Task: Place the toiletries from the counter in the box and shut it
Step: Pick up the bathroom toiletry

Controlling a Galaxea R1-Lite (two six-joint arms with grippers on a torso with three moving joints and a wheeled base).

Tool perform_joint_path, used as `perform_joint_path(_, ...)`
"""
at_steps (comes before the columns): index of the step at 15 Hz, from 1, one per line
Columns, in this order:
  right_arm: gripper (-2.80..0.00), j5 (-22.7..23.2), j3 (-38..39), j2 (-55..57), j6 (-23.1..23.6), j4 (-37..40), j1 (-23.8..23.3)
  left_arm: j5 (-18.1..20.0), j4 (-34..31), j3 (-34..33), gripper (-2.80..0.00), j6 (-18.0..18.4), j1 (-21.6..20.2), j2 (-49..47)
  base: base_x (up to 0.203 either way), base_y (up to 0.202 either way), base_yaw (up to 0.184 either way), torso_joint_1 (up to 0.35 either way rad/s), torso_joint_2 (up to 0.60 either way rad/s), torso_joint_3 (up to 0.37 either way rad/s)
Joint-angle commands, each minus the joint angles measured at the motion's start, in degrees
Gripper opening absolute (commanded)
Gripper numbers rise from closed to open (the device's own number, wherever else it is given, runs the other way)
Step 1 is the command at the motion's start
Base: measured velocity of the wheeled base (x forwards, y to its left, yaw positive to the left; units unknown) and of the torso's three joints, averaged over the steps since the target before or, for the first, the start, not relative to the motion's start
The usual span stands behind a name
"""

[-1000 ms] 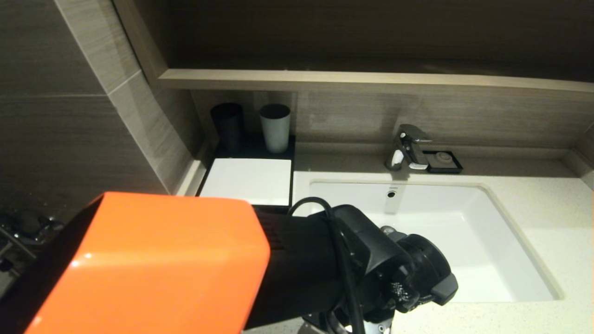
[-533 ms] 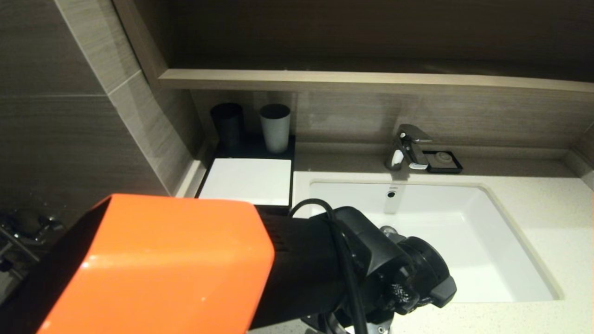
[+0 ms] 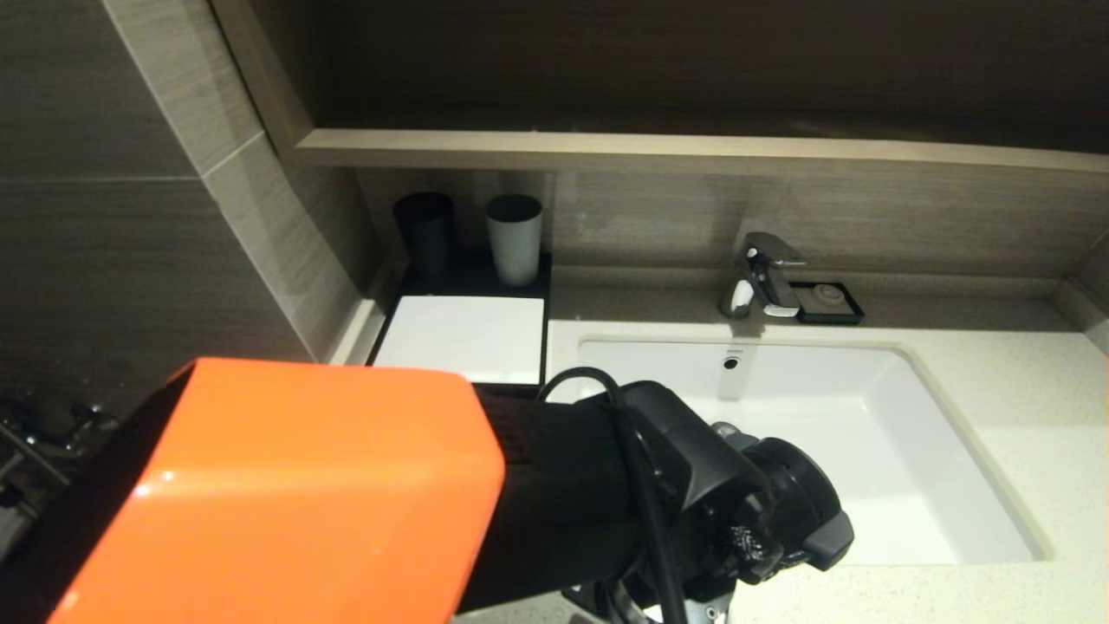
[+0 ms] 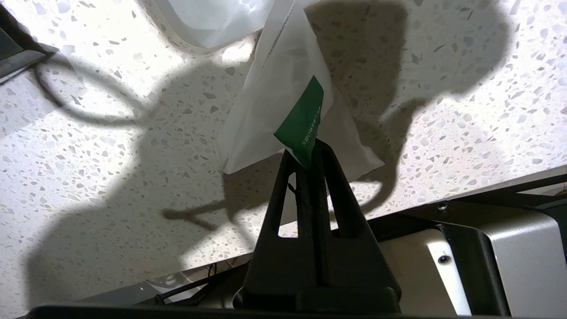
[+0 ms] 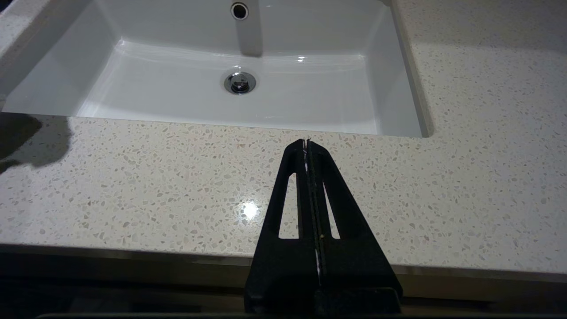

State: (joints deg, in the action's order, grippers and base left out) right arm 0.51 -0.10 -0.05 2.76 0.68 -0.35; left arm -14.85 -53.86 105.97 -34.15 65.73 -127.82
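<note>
- My left gripper [image 4: 311,148] was pressed together, pinching the white sachet [image 4: 283,97] at its green label [image 4: 303,117], just above the speckled counter [image 4: 110,146].
- A clear pouch [image 4: 212,17] lay on the counter, touching the sachet's far end.
- The box [image 3: 463,336] sat left of the basin [image 3: 866,451], in front of two cups [image 3: 513,238].
- My right gripper [image 5: 308,146] hung parked, fingers pressed together on nothing, at the counter's front edge.

White sachet [image 4: 283,88] w/ green label [image 4: 303,119]; cream speckled table [image 4: 110,177]; black tool [image 4: 312,150]; orange arm cover [image 3: 286,485]; white basin [image 3: 866,451]; black cup [image 3: 424,230], grey cup [image 3: 514,238].
</note>
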Motion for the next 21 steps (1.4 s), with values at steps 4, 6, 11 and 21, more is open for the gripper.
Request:
perform_joint_path(4, -2.80, 0.0, 0.0, 0.0, 0.1, 0.0, 0.0, -0.1, -0.1, 0.1, -2.80, -0.3, -0.1, 0.7, 0.000, 0.000, 0.000, 0.000, 0.00, 0.000)
perform_joint_path(6, -2.80, 0.0, 0.0, 0.0, 0.1, 0.0, 0.0, -1.0, -0.2, 0.1, -2.80, -0.6, -0.3, 1.1, 0.000, 0.000, 0.000, 0.000, 0.00, 0.000)
perform_joint_path(11, -2.80, 0.0, 0.0, 0.0, 0.1, 0.0, 0.0, -3.5, -0.8, 0.1, -2.80, -2.9, -2.8, 2.8, 0.000, 0.000, 0.000, 0.000, 0.00, 0.000)
perform_joint_path(21, -2.80, 0.1, 0.0, 0.0, 0.1, 0.0, 0.0, -5.2, -1.2, 2.2, -2.80, -2.2, -11.4, 7.9, 0.000, 0.000, 0.000, 0.000, 0.00, 0.000)
